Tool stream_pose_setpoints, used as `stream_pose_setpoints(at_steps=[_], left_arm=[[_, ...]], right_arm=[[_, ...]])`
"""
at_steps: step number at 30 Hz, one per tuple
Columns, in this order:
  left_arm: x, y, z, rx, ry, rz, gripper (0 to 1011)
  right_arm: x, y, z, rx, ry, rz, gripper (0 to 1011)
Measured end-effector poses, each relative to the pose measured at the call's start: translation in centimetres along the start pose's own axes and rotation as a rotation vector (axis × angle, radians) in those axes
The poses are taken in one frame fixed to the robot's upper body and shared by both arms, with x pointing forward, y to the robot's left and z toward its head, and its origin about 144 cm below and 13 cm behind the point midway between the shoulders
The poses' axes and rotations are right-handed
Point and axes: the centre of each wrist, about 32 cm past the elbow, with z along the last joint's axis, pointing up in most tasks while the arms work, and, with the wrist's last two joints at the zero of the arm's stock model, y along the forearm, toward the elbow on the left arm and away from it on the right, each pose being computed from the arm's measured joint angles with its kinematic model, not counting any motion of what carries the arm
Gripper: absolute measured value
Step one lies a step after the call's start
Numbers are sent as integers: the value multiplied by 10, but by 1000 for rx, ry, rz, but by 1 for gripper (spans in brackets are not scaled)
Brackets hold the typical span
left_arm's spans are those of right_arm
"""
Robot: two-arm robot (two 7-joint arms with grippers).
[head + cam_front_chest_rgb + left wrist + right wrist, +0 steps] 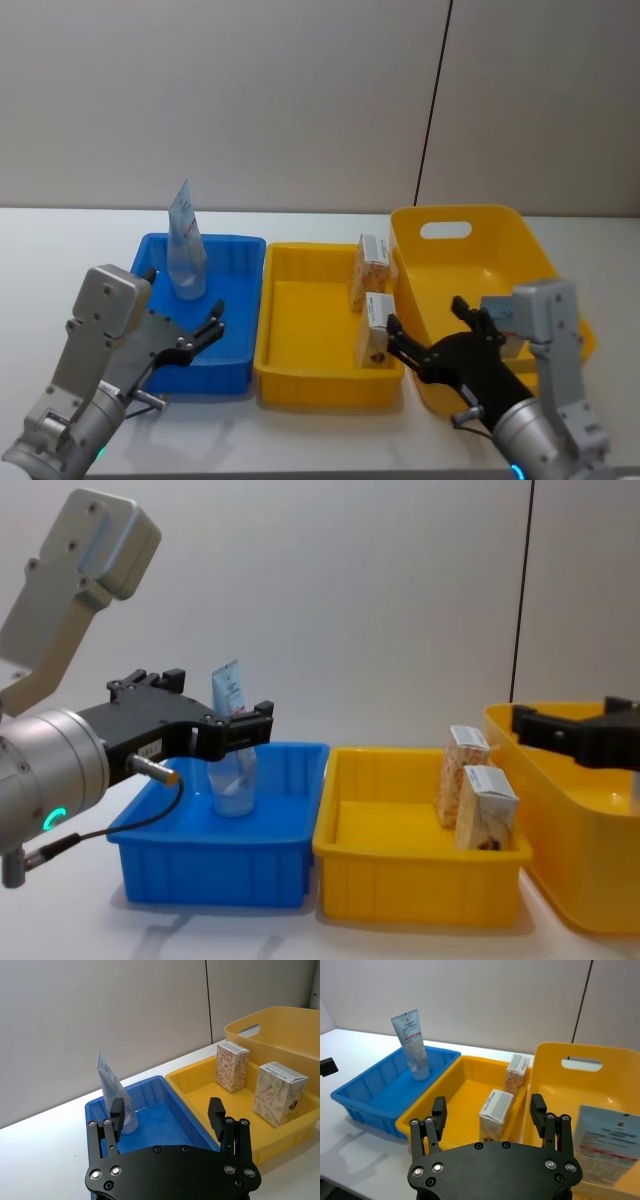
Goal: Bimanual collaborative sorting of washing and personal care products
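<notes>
A pale-blue translucent tube (185,248) stands upright at the back of the blue bin (240,345), also seen as the tube (118,1099) and the tube (232,760). My left gripper (196,336) hovers open over the bin's near side, short of the tube, and holds nothing. Two speckled orange-and-cream cartons (372,262) (375,328) stand along the right wall of the shallow yellow tray (300,375). My right gripper (430,325) is open and empty above the edge between tray and deep yellow tub (470,215). Another tube (607,1142) stands in that tub.
The three containers stand side by side on a white table (60,250), with the blue bin on the left, the tray in the middle and the tub on the right. A grey wall closes off the back. There is free room on the table left of the blue bin.
</notes>
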Motion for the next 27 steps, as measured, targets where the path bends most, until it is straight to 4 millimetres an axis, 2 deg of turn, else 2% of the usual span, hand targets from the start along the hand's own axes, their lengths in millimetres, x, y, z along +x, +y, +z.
stream_pose_setpoints(at_steps=[13,27], left_arm=[[0,0,0,0,0,0,1001],[0,0,0,0,0,0,1001]], right_arm=[[-22,25,6,-110,-8,-24,1004],[-36,51,5,-186,-50,-88,1004]])
